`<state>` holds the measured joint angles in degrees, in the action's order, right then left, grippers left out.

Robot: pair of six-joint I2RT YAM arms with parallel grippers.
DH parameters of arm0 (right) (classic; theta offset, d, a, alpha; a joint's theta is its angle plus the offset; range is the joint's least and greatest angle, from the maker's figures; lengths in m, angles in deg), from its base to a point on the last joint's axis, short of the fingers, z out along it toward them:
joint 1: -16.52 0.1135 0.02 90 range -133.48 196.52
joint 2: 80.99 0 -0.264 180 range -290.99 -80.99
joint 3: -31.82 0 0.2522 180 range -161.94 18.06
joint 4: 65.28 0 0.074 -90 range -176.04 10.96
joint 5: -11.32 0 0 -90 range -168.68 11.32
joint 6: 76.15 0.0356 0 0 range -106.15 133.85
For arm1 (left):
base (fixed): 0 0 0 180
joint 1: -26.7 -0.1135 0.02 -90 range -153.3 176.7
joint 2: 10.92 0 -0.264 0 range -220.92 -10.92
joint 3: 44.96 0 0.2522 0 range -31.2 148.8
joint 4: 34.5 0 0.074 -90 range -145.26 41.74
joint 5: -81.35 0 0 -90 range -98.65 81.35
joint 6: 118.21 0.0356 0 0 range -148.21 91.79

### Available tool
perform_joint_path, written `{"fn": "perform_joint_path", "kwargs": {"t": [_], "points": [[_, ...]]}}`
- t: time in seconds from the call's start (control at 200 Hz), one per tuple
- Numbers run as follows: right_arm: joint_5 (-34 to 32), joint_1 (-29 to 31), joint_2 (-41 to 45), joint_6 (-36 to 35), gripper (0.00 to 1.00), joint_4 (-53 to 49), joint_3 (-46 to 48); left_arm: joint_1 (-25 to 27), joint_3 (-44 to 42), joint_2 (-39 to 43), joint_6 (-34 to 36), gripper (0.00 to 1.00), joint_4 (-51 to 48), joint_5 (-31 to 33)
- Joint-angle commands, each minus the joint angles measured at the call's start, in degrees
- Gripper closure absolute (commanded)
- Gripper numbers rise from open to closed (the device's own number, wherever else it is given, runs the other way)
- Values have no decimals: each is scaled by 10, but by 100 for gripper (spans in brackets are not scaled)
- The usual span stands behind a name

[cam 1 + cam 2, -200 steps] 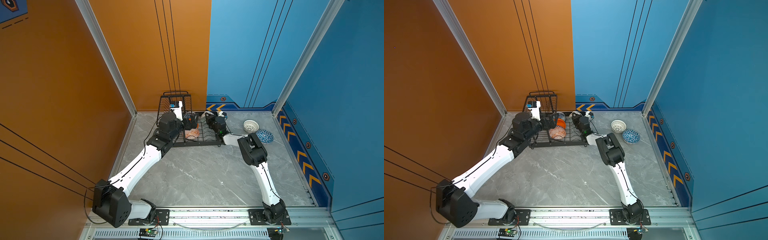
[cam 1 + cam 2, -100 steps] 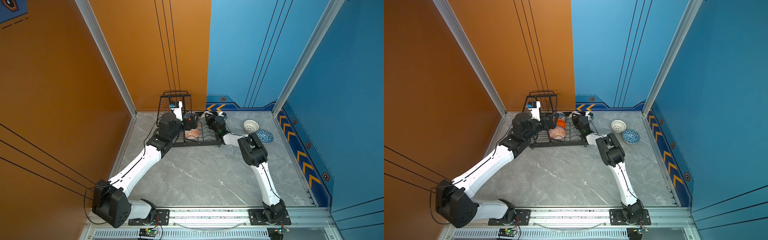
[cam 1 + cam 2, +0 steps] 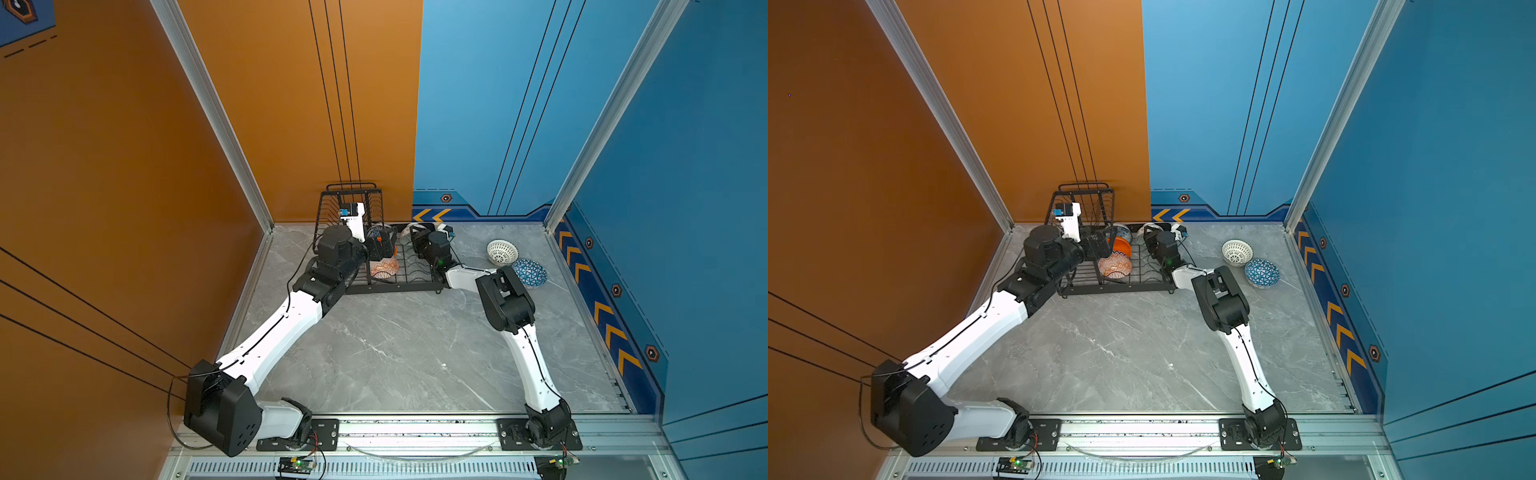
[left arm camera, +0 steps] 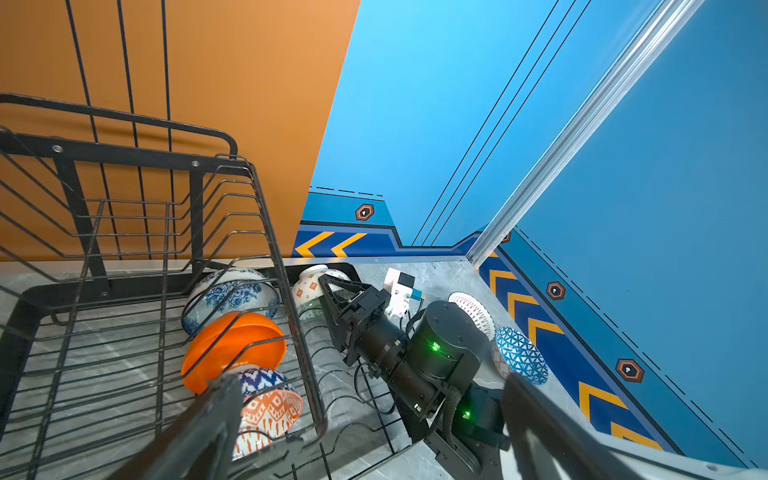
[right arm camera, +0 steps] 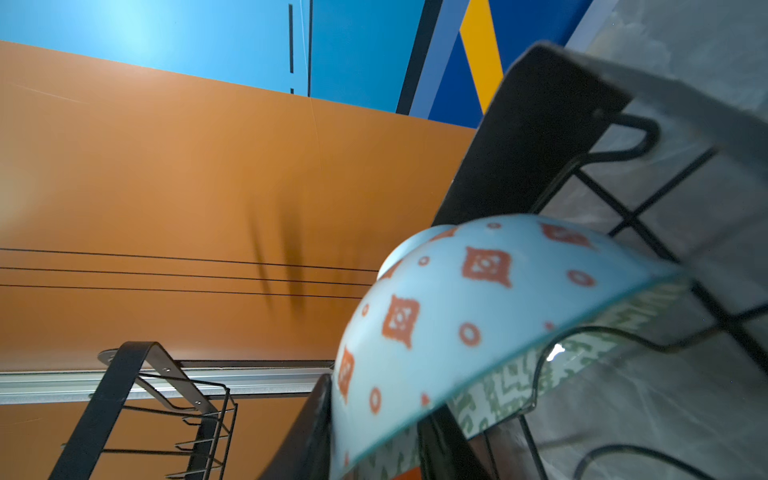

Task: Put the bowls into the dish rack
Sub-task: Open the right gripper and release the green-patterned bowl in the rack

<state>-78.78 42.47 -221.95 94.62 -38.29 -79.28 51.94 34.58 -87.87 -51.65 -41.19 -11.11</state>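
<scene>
The black wire dish rack (image 3: 395, 286) (image 3: 1121, 289) stands against the back wall. Its lower tray holds the blue-white floral bowl (image 4: 232, 295), the plain orange bowl (image 4: 232, 345) and the orange-white geometric bowl (image 4: 270, 407) (image 3: 384, 268) in a row on edge. My left gripper (image 4: 370, 380) (image 3: 384, 245) hangs open well above that row, holding nothing. The pale green bowl (image 5: 436, 311) (image 4: 309, 286) leans on the rack's wires at the back right. My right gripper (image 5: 376, 399) (image 3: 415, 239) straddles its rim, fingers apart.
The white lattice bowl (image 3: 502, 252) (image 3: 1236, 252) and the blue triangle bowl (image 3: 530, 273) (image 3: 1261, 273) sit on the grey floor to the right of the rack, near the blue wall. The rack's raised basket (image 4: 166, 199) stands at the back left. The orange wall is close behind.
My right gripper's jaws have eased apart around the pale green bowl's rim. Both arms stay where they were.
</scene>
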Motion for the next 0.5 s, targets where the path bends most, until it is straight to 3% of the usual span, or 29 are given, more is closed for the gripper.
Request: {"fn": "perform_joint_path", "kwargs": {"t": [0.0,0.39,0.495], "points": [[-14,-2,19,-14,64,-49,-12,2,-7,13,3,2,12,-2],[-14,-5,14,-17,59,-61,-36,1,-7,11,4,2,12,-3],[-12,-6,13,-19,54,-65,-41,0,-7,11,4,2,13,-3]]}}
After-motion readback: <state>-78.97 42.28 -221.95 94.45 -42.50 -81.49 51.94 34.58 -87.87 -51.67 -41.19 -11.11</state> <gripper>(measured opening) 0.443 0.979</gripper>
